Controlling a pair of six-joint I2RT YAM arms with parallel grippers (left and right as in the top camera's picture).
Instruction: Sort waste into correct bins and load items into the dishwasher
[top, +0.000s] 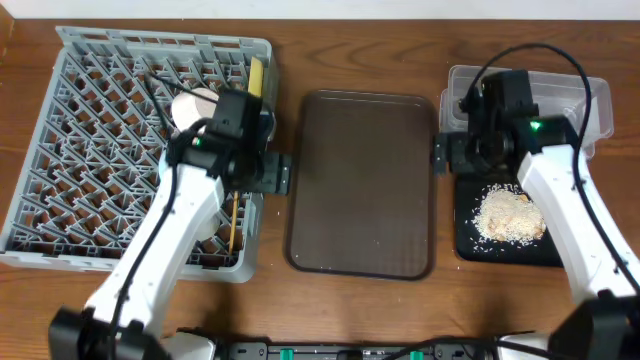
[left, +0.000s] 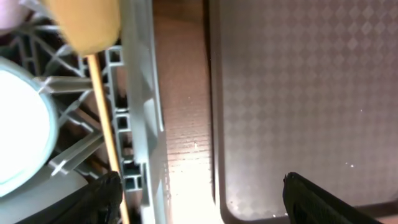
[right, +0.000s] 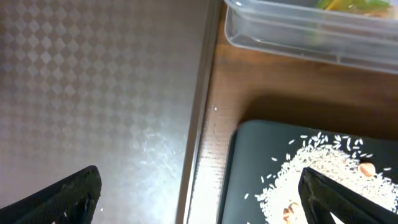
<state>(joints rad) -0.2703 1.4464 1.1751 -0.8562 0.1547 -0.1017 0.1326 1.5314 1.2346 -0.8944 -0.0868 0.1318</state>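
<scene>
**A:** The wood bench (top: 340, 40) has the rack (top: 90, 150) on the left, the brown tray (top: 360, 180) in the middle, and the tub (top: 598, 100) and black tray (top: 468, 240) on the right. Where do things stand?

**B:** It looks close to finished. The rice (top: 510, 218) lies heaped in the black tray, and a green wrapper (right: 348, 5) shows inside the tub. In the rack, the plate (top: 257, 78) stands on edge at the right rim. A chopstick (left: 106, 124) runs along that rim beside a bowl (left: 18, 137). The brown tray is bare.

**A:** And the tools?

**B:** The left tool (left: 202, 193) hangs over the rack's right rim, straddling the strip of bench between rack and brown tray. Its fingers are spread wide and hold nothing. The right tool (right: 199, 193) is just as wide and empty, over the gap between the brown tray and the black tray.

**A:** So the step is getting clear?

**B:** That's my reading. The left tool should rise straight up before moving sideways, because one finger sits near the chopstick and the rim. A sideways drag could flick the stick out or nudge the rack. The right tool should lift too, keeping its finger above the rice so no grains are swept onto the bench.
</scene>
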